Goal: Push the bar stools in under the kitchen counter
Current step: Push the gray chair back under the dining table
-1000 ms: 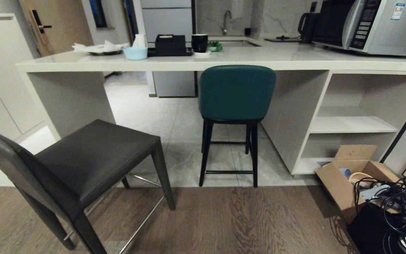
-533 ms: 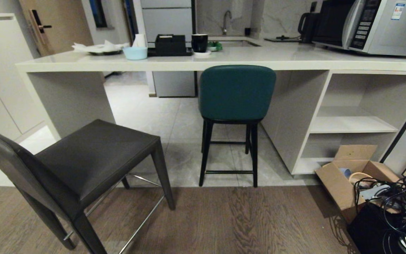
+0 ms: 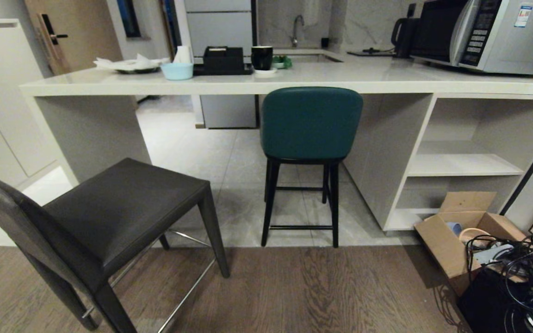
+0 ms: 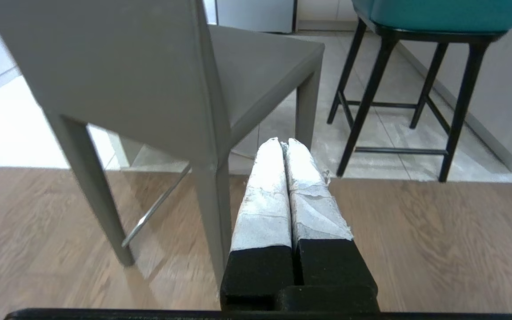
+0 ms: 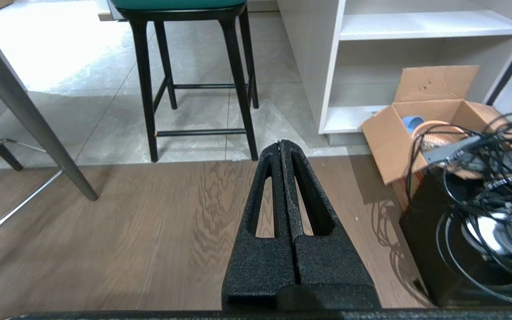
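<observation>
Two bar stools stand before the kitchen counter. The dark grey stool is at the near left on the wood floor, turned at an angle, well out from the counter. The teal stool stands on the tiles with its back level with the counter's front edge. Neither gripper appears in the head view. My left gripper, with white-wrapped fingers, is shut and empty, just behind the grey stool's back. My right gripper is shut and empty over the wood floor, short of the teal stool's legs.
A microwave, kettle, mug, bowl and tray sit on the counter. Open shelves fill its right end. On the floor at the right lie a cardboard box and a tangle of black cables.
The whole head view has shifted down by a few pixels. The stools and both grippers have not moved.
</observation>
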You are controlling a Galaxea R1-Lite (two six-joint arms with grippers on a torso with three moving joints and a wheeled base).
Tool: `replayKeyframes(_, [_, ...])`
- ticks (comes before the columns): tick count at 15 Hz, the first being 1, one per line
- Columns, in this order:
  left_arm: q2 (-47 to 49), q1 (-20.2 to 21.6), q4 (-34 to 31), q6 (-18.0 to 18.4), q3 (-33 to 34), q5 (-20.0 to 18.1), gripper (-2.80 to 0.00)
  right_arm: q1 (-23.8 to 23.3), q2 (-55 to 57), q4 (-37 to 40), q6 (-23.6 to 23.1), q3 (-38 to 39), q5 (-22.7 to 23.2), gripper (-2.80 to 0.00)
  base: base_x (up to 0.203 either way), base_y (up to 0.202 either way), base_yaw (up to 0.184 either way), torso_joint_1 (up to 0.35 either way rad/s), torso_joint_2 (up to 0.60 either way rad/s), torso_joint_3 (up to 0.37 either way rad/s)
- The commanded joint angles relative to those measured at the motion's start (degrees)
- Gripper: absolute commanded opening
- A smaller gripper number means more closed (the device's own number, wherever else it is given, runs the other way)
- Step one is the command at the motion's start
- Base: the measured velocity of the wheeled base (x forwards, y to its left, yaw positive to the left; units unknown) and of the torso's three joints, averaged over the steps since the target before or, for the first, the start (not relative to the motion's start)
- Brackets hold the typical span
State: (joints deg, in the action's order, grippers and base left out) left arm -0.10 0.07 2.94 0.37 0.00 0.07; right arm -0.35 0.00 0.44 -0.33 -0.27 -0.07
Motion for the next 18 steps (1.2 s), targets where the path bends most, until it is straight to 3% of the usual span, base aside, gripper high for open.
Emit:
replayKeyframes(1, [0.04,0.01,0.0,-0.02,1.05,0.01,-2.8,0.0,0.0,0.0,0.05,0.0,-0.01,-2.8,0.181,0.0,0.002,-0.002,0.0,-0.002])
replayKeyframes(6, [0.01,0.01,0.05,-0.11,1.08,0.1,-2.8,0.0,0.0,0.0,0.02,0.0,-0.01,-2.8,0.17,0.0,0.002,0.007,0.0,0.003])
replayKeyframes(13, [0.09,0.01,0.05,-0.28,1.08,0.02,-2.8,0.0,0.0,0.0,0.07,0.0,-0.01,-2.8,0.0,0.0,0.0,0.0,0.0,0.0])
replayKeyframes(18, [0.1,0.01,0.05,-0.28,1.11,0.01,-2.8,0.0,0.0,0.0,0.07,0.0,-0.01,-2.8,0.001,0.138,-0.011,0.004,0.0,0.002])
